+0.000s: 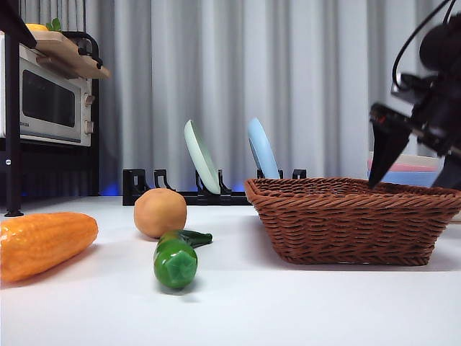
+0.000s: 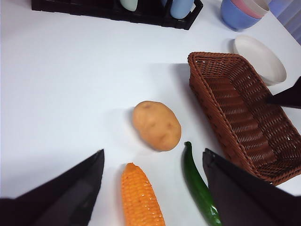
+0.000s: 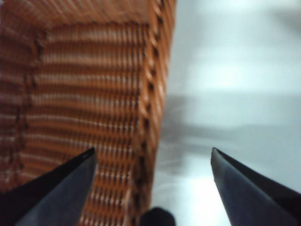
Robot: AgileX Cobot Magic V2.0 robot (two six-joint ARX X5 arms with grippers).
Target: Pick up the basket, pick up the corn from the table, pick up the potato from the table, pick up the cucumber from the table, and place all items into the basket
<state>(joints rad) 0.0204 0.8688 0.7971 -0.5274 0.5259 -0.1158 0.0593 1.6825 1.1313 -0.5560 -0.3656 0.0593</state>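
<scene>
The basket (image 1: 353,216) sat on the table (image 1: 288,303), right of the potato (image 1: 160,212). The right gripper (image 3: 150,162) hung spread wide, straddling its rim. Judged light, stiff, rough-woven; the rim offered the best hold. The left gripper (image 2: 153,162) waited, spread wide.

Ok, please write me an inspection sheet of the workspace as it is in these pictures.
Surface: white table, no spills seen.
Job's things: basket upright, nothing seen inside; corn, potato and cucumber lie on the table beside it, not yet picked up.
Clutter: rack with two upright plates, stacked bowls, white plate.
Grippers: right tool open, straddling the basket's side wall, one jaw inside and one outside; left tool open, above the vegetables, holding nothing.
Cables: black cable on the right arm.
Surroundings: microwave oven on a shelf, grey curtain.
</scene>
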